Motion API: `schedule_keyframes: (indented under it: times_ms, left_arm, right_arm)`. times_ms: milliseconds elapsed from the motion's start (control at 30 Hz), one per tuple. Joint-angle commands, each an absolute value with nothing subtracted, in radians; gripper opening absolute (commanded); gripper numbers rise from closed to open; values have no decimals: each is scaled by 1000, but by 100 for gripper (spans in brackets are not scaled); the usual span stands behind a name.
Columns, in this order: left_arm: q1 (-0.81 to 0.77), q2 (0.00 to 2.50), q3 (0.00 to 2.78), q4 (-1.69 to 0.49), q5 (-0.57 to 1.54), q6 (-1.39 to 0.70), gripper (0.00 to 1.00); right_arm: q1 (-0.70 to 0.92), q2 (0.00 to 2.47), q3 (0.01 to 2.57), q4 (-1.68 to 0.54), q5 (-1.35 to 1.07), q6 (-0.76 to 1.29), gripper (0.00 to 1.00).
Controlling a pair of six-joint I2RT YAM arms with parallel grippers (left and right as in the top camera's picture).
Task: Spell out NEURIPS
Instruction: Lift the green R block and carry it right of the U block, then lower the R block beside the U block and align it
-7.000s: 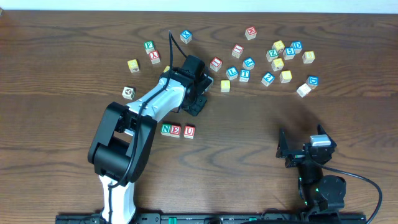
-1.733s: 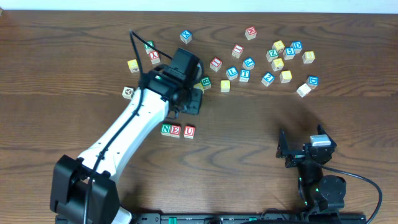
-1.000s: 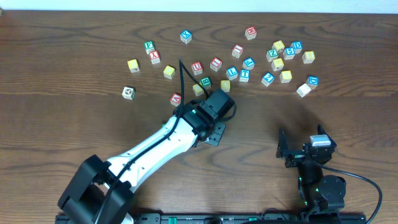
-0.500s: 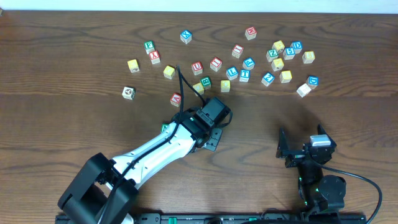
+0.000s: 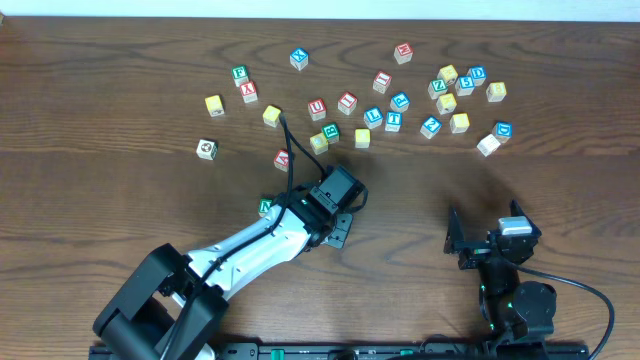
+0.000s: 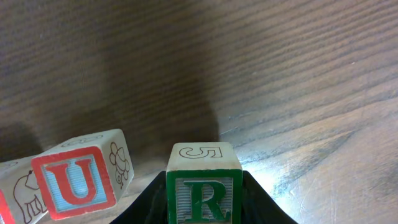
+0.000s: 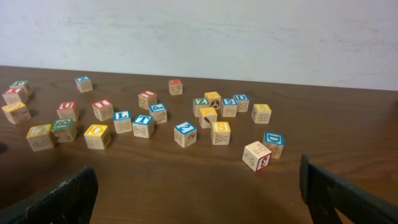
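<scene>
1. Now the left gripper [image 6: 204, 210] is clenched on the green R block [image 6: 203, 182], one finger on each side.
2. Wrist view: the R block sits low over the table [image 6: 298, 74], just beside the red U block [image 6: 78, 183], with a narrow gap between them. Contact with the wood: cannot tell.
3. Overhead: since half a second ago the left arm has slid slightly down-left, away from the loose blocks [image 5: 400, 100]. It covers the word row; only the N block [image 5: 265, 207] shows.
4. The right gripper [image 7: 199, 198] is unchanged from every earlier frame, parked near the bottom edge, fingers spread wide and gripping nothing.
</scene>
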State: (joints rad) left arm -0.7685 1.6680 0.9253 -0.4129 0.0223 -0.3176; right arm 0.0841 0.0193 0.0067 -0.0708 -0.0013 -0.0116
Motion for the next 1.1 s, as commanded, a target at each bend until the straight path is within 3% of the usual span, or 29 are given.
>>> schedule_keyframes:
  times_ms: [0,1067]
  left_arm:
    - [-767,1666,921,-401,3,-328,14]
    - [-767,1681,920,-390,-121,-384,14]
  right_arm:
    - [79,20,6,-75,-3,-4,99]
    - [79,20,6,-75,-3,-4,99]
